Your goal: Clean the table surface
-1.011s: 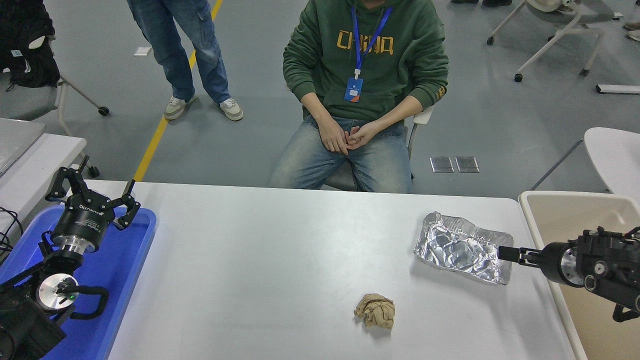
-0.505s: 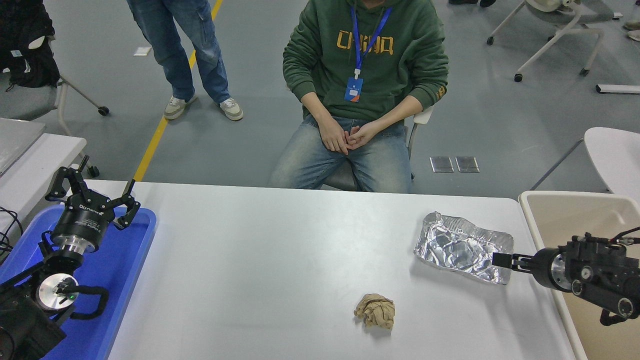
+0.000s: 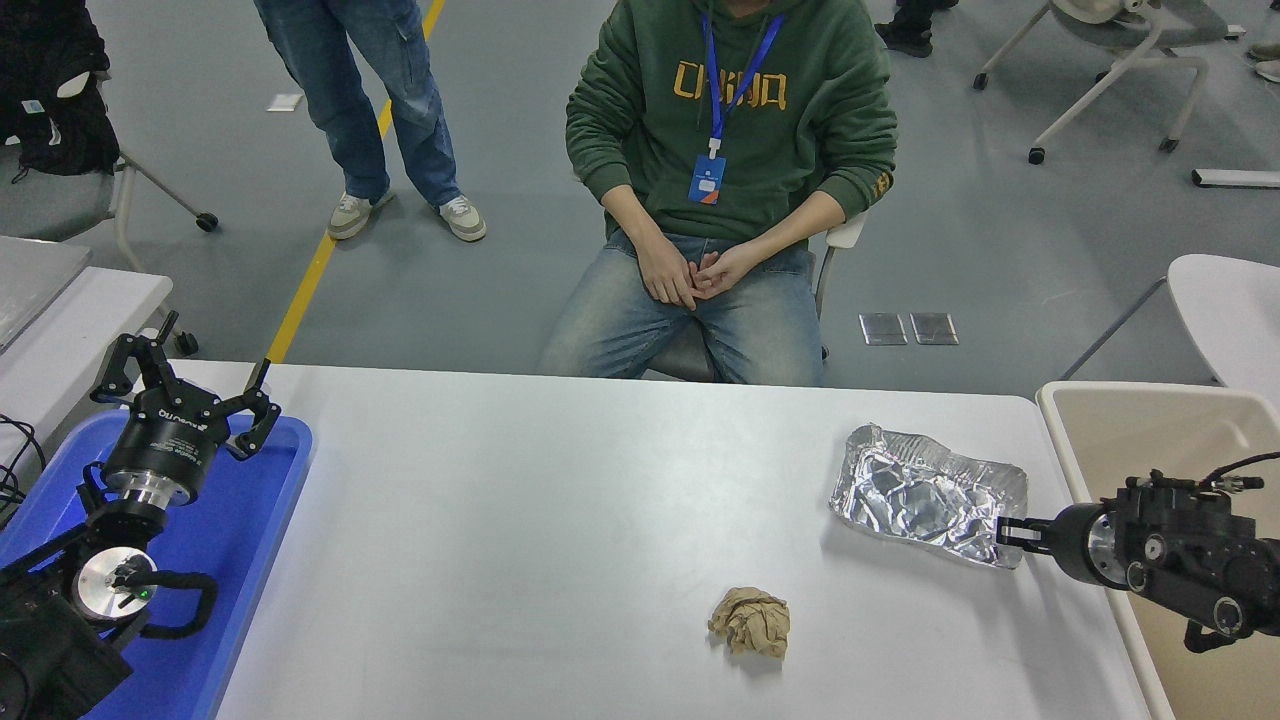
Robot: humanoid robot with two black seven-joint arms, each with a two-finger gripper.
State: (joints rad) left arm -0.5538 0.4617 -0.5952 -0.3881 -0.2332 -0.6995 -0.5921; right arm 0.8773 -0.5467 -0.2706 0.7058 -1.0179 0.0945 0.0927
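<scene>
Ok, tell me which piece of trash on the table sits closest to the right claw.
The crumpled silver foil tray: the right claw is at its near right corner. The brown paper ball lies apart, further left and nearer the camera.

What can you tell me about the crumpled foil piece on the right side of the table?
The foil piece is a shiny silver sheet, heavily creased, with raised, bent-up edges, roughly rectangular. It lies flat on the table surface near the far right corner, beside the beige bin. The right gripper is at its near-right corner; whether it is touching or gripping the foil cannot be told. The crumpled brown paper ball lies apart from it, nearer the camera.
</scene>
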